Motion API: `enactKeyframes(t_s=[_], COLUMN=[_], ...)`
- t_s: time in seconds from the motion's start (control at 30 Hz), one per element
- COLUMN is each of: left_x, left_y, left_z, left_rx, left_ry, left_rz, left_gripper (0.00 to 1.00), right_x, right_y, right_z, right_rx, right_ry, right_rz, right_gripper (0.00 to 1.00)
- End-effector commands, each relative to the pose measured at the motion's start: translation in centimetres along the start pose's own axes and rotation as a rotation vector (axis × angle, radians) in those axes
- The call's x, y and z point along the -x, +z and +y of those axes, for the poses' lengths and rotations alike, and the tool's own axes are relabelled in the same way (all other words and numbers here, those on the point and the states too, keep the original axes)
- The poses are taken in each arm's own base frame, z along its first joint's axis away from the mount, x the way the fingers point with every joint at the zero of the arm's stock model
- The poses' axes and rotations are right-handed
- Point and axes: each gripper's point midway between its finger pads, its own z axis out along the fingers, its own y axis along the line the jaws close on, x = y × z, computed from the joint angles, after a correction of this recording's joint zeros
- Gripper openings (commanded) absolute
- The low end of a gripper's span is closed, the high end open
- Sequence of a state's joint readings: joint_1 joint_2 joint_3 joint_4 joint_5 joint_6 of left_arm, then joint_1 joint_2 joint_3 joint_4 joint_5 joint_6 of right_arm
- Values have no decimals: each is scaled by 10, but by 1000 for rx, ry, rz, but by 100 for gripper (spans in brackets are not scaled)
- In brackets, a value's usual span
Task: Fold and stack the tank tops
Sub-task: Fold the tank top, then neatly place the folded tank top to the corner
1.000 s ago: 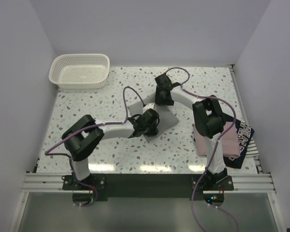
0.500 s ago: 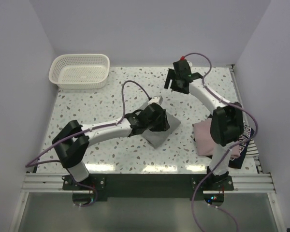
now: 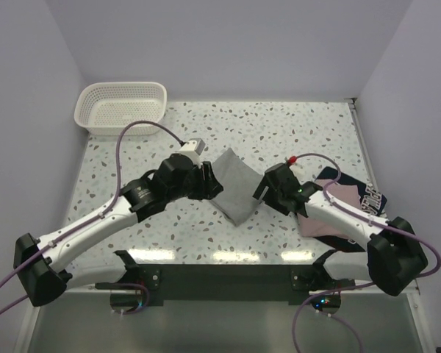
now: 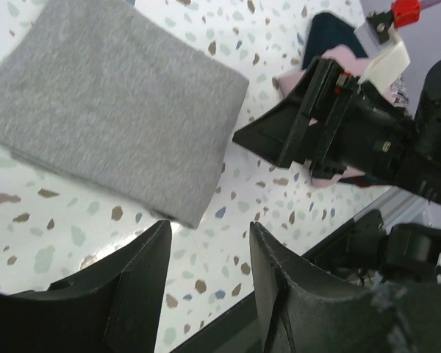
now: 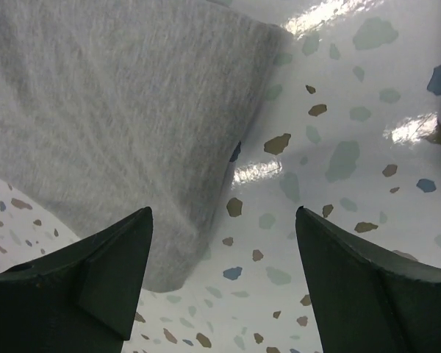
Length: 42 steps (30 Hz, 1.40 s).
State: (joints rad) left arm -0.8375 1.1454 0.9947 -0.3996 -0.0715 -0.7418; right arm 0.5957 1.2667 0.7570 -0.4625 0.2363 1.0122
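Looking down from above, where do we find the grey tank top point(image 3: 235, 187)?

We find it folded into a flat rectangle near the middle of the worktop point(image 3: 316, 132), turned cornerwise to the edges.

And our grippers?

We have one on each side of it. Our left gripper point(image 4: 208, 229) sits at its left side with its fingers spread. Between them we see only bare speckled surface, just past the edge of the fold. Our right gripper point(image 5: 222, 215) sits at its right side, released as well and spread wide, with one finger over the cloth's edge and the other over bare worktop. We cannot tell whether the right one touches the cloth, but the left one does not.

Where are the other two tops?

We see the pink tank top point(image 3: 314, 226) folded by the right edge, toward the near corner. It touches the navy tank top point(image 3: 371, 198), whose lettering faces up. Our right arm crosses over both, so we cannot tell how they overlap.

Anything else on there?

We see the white basket point(image 3: 122, 86) in the far left corner, well apart from the cloth.
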Motion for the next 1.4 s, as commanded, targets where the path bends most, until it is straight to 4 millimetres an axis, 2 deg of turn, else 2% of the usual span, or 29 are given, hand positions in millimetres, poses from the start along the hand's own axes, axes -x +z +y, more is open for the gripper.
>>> enactKeyframes(t_s=[0.0, 0.2, 0.33, 0.57, 0.6, 0.67, 0.77, 0.8, 0.83, 0.87, 0.97, 1.0, 1.03, 1.07, 1.1, 1.13, 1.2, 1.23, 1.37], left_x=[-30, -39, -42, -47, -48, -49, -52, -52, -51, -53, -55, -57, -58, -59, -59, -61, -62, -65, -70], left_y=[-9, -21, -24, -23, -23, -23, -23, -23, -24, -24, -23, -22, -22, -22, -22, -21, -20, -19, -18], left_z=[24, 35, 39, 50, 51, 55, 61, 63, 65, 68, 73, 72, 72, 73, 72, 73, 74, 75, 77], left_rx=[31, 11, 17, 39, 43, 50, 65, 69, 77, 84, 89, 84, 78, 78, 72, 70, 66, 67, 62], left_ry=[63, 54, 66, 80, 88, 97, 111, 120, 125, 134, 147, 151, 154, 160, 164, 167, 177, 178, 191], left_rz=[94, 82, 85, 89, 92, 91, 92, 89, 80, 82, 83, 86, 92, 94, 92, 98, 102, 111, 123], left_gripper=[52, 52, 52, 52, 52, 52, 52, 52, 52, 52, 52, 52, 52, 52, 52, 52, 52, 52, 52], right_x=[15, -7, -9, -14, -15, -16, -17, -17, -14, -11, 4, 16, 17, 24, 34, 37, 50, 53, 70], right_y=[2, 33, 46, 61, 62, 65, 66, 65, 58, 56, 33, 23, 11, 3, -8, -19, -33, -43, -65], right_z=[20, 13, 18, 9, 8, 3, -3, -5, -5, -9, -14, -7, -21, -24, -19, -28, -27, -35, -43], right_rx=[58, 40, 50, -7, -17, -59, -123, -148, -188, -225, -307, -313, -373, -398, -391, -430, -443, -474, -522], right_ry=[212, 295, 311, 291, 280, 242, 147, 109, 29, -18, -180, -202, -265, -293, -297, -338, -357, -386, -425], right_rz=[-114, -93, -102, -106, -105, -101, -82, -68, -45, -40, -16, -37, -11, -23, -44, -28, -45, -30, -34], right_gripper=[82, 77, 73, 58, 48, 43, 26, 10, 2, 0, 0, 0, 0, 0, 0, 0, 0, 0, 0])
